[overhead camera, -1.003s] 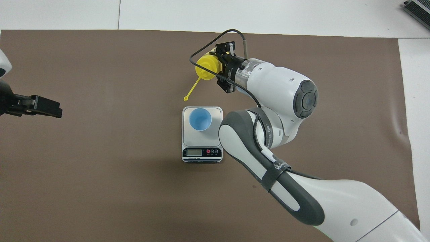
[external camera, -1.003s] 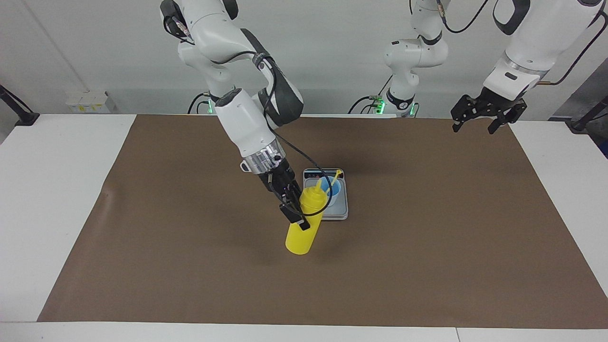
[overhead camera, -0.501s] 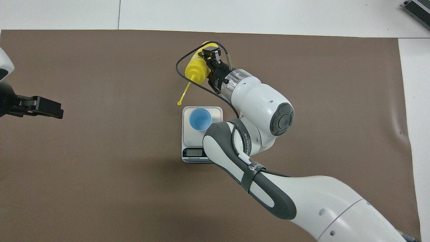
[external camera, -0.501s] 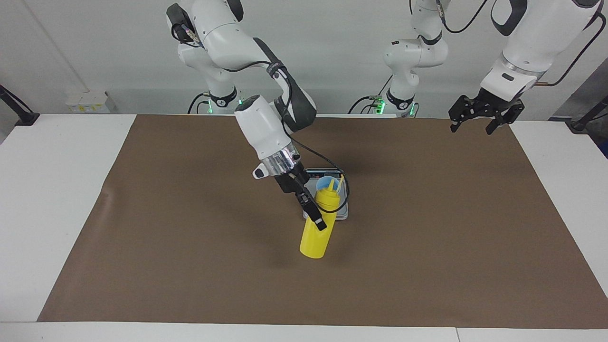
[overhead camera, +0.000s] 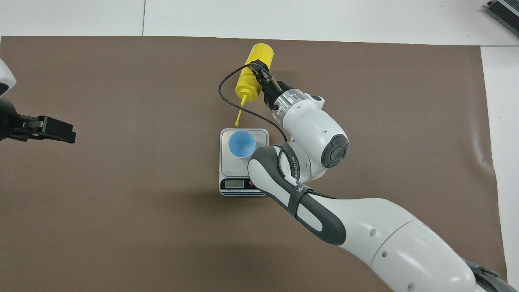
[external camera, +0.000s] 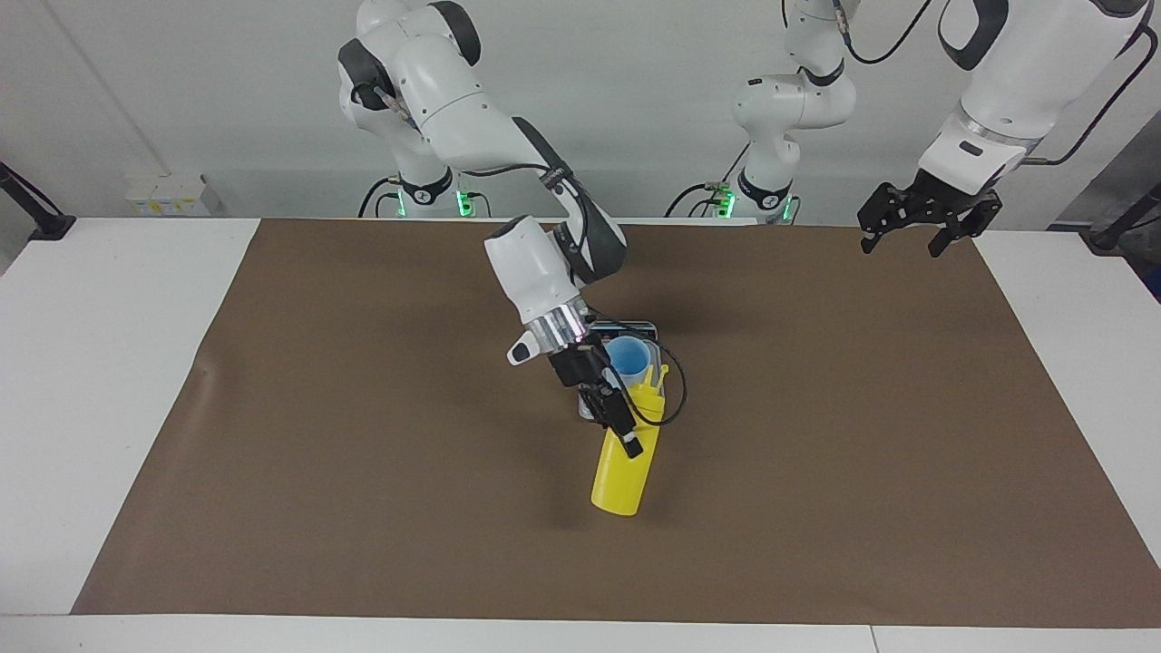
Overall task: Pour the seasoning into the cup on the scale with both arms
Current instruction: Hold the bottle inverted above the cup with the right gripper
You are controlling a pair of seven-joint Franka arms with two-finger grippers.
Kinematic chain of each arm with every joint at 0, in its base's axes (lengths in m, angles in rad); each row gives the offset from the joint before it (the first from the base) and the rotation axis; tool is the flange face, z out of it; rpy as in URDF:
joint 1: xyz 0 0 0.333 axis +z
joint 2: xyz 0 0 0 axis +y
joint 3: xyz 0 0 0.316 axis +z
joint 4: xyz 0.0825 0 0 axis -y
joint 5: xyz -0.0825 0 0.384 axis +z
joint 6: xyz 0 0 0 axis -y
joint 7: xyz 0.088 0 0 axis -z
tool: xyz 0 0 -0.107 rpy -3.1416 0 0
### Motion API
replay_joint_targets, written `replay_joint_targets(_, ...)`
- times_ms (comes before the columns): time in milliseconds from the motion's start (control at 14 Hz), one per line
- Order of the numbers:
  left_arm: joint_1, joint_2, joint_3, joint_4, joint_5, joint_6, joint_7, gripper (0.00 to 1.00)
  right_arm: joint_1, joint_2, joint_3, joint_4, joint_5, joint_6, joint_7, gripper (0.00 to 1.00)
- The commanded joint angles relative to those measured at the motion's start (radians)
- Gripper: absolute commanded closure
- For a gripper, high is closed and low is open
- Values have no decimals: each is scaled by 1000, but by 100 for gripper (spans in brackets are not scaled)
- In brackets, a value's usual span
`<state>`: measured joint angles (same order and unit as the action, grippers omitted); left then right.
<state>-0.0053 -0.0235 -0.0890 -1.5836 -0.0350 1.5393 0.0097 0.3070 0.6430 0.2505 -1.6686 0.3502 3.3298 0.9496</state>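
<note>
The right gripper (external camera: 617, 419) clamps the tilted yellow bottle (external camera: 624, 462) above the mat, nozzle toward the blue cup (external camera: 628, 357) on the scale (overhead camera: 244, 162). Well away from the scale, the left gripper (external camera: 914, 220) waits, fingers spread.

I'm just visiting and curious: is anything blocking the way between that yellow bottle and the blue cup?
Just a cable. The right gripper holds the seasoning tilted, nozzle toward the cup on the scale; the gripper's black cable loops across between. The left gripper waits aside.

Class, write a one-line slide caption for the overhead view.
Right gripper tips the yellow seasoning bottle toward the blue cup on the scale; left gripper waits aside.
</note>
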Motion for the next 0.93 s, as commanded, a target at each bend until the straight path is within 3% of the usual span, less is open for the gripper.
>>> replay_joint_targets(0,11,-19,-6,-27,4,15,-7,0,-2,12,10,-3,-19,101,-37,100)
replay_joint_targets(143,11,-21,-6,-27,4,15,-7,0,7,12,10,-38,-19,178,-38,100)
replay_joint_targets(859,11,-21,-6,-27,4,15,-7,0,23,-2,6,-43,-23,180,-256,100)
